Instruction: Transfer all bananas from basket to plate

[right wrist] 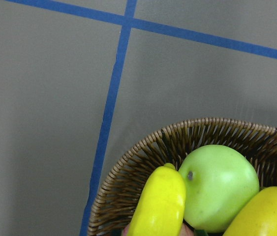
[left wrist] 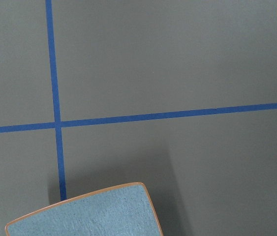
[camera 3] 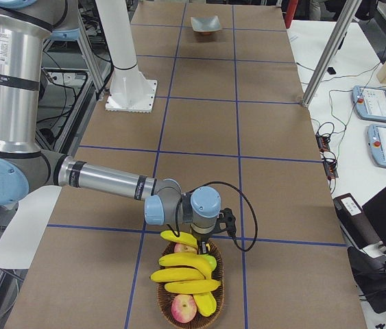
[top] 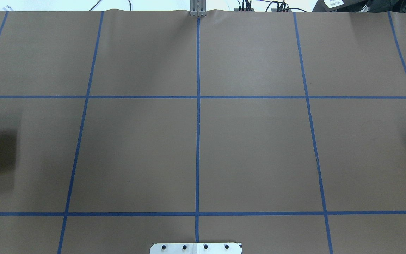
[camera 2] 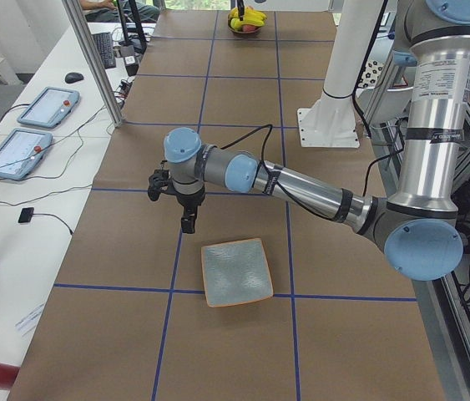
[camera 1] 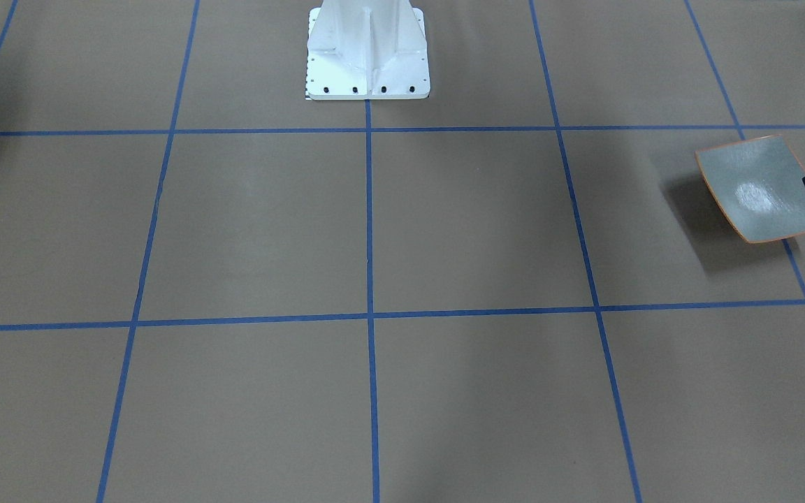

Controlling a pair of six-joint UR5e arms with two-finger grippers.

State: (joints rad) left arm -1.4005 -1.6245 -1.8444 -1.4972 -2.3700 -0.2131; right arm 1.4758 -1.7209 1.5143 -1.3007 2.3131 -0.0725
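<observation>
- The bananas [camera 3: 182,260] all sat piled in the wicker basket [camera 3: 214,299] at the robot's right end of the worktop [camera 3: 199,123].
- A green apple [right wrist: 219,187] was tucked against the basket wall, touching one banana. A reddish apple [camera 3: 184,308] lay at the near end in the right-side view.
- The right hand [camera 3: 203,241] hung low over the far end of the basket, right by the topmost banana. Its fingers were partly apart, but I couldn't tell whether it was touching the fruit.
- The plate [camera 2: 236,271] sat flat at the opposite end of the worktop, well apart from the basket. It was cut off at the left edge of the overhead view.
- The left hand [camera 2: 187,224] pointed down above the worktop just beside one corner of the plate. Couldn't tell how its fingers stood; only a black bit of it poked into the front view.
- Blue tape [top: 198,106] split the brown worktop into squares, and the white base [camera 1: 367,56] stood at the robot's edge.
- Two tablets [camera 2: 48,107] lay on the side bench.
</observation>
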